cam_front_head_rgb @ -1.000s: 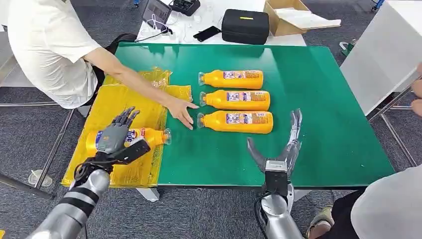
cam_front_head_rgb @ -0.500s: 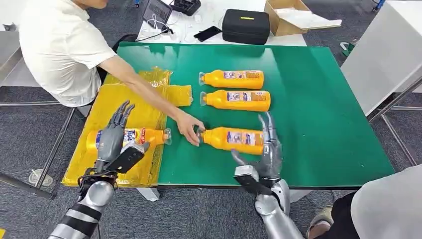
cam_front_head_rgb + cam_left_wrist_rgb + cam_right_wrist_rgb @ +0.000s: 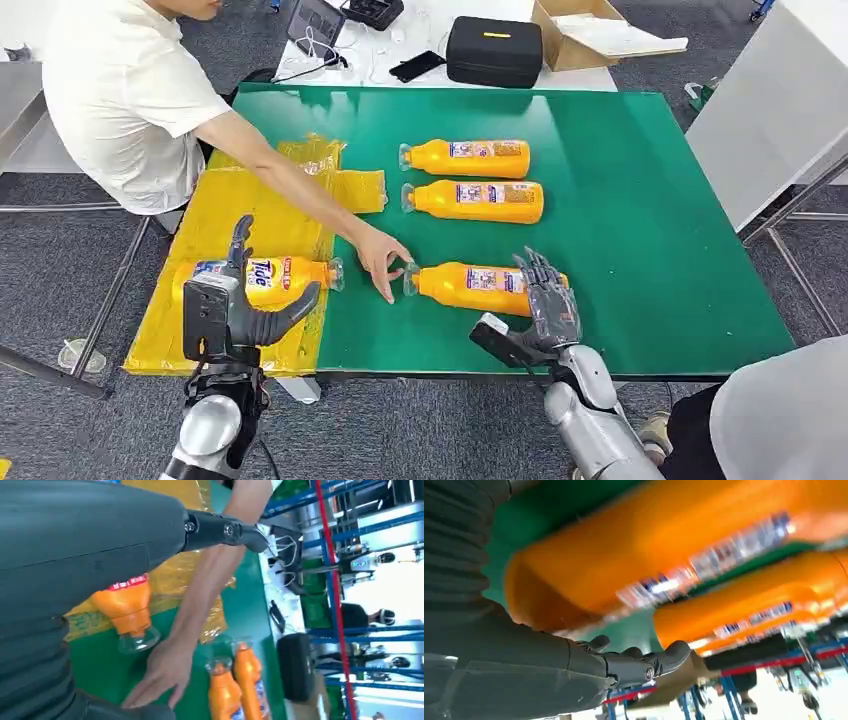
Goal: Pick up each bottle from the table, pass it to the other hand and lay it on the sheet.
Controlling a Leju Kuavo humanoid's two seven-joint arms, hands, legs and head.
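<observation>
Bottles: the nearest orange detergent bottle (image 3: pixel 470 286) lies on its side on the green tabletop (image 3: pixel 650 240), low and just right of centre in the head view, its long axis running left to right with the clear cap toward the left. The right hand (image 3: pixel 548 300) sits at its base end, fingers draped over the body; they appear to touch it, but they have not closed into a grip. A person's hand (image 3: pixel 380 262) rests at the cap end of this same bottle. That makes the right hand by far the nearer one, and any lift would likely have to take the bottle across its width near the base.

Further up the frame, two more bottles (image 3: pixel 470 178) lie parallel, caps also left. A Tide bottle (image 3: pixel 262 277) rests on the yellow sheet (image 3: pixel 280 215) at lower left. The left hand (image 3: pixel 245 305) is raised just in front of it, fingers apart, holding nothing.
</observation>
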